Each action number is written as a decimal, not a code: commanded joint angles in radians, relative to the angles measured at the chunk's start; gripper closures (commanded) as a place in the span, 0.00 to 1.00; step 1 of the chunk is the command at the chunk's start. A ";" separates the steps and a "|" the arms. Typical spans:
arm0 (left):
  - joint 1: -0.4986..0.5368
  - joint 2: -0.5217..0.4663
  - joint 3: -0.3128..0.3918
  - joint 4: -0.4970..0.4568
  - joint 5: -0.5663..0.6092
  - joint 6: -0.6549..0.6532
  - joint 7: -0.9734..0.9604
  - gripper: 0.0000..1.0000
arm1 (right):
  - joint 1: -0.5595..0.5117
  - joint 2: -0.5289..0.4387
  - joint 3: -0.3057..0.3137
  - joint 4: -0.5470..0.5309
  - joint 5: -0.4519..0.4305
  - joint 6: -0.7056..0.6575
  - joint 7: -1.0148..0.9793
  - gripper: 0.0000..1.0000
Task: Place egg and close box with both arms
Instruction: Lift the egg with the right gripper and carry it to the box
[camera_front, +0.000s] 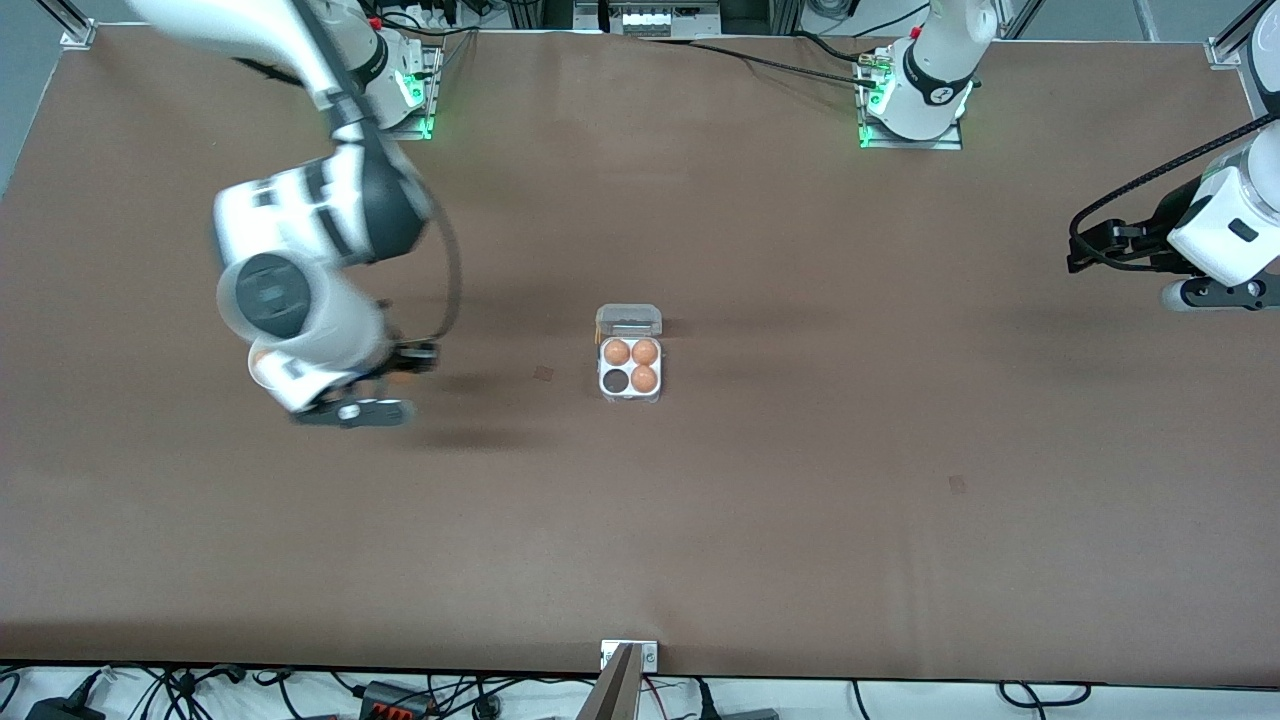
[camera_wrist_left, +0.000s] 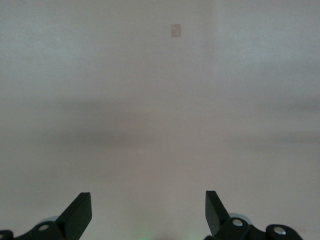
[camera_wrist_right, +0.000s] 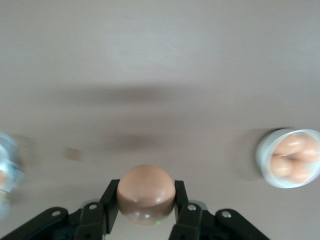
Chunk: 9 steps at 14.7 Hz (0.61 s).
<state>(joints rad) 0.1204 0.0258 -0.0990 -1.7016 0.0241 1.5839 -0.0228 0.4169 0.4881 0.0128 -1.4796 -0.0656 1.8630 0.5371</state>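
The egg sits clamped between the right gripper's fingers, above bare table. The box, lid up, lies mid-table. The left gripper, released, waits; the front view cuts off the arm behind it.

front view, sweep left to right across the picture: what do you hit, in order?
right gripper shut on the egg → small brown mark on the table → box, lid open, three eggs in it, one cell empty → second brown mark → left gripper, open, waiting at the left arm's end of the table.
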 joint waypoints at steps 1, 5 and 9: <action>0.002 0.016 0.001 0.030 -0.007 -0.013 0.021 0.00 | 0.087 0.050 -0.011 -0.002 -0.019 0.123 0.229 0.68; 0.002 0.016 -0.001 0.030 -0.007 -0.013 0.021 0.00 | 0.193 0.116 -0.013 -0.002 -0.019 0.251 0.417 0.70; 0.002 0.019 -0.001 0.030 -0.007 -0.013 0.021 0.00 | 0.246 0.170 -0.014 0.010 -0.019 0.336 0.555 0.70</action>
<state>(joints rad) 0.1201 0.0279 -0.0990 -1.7013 0.0241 1.5839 -0.0228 0.6340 0.6378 0.0101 -1.4850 -0.0686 2.1646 1.0067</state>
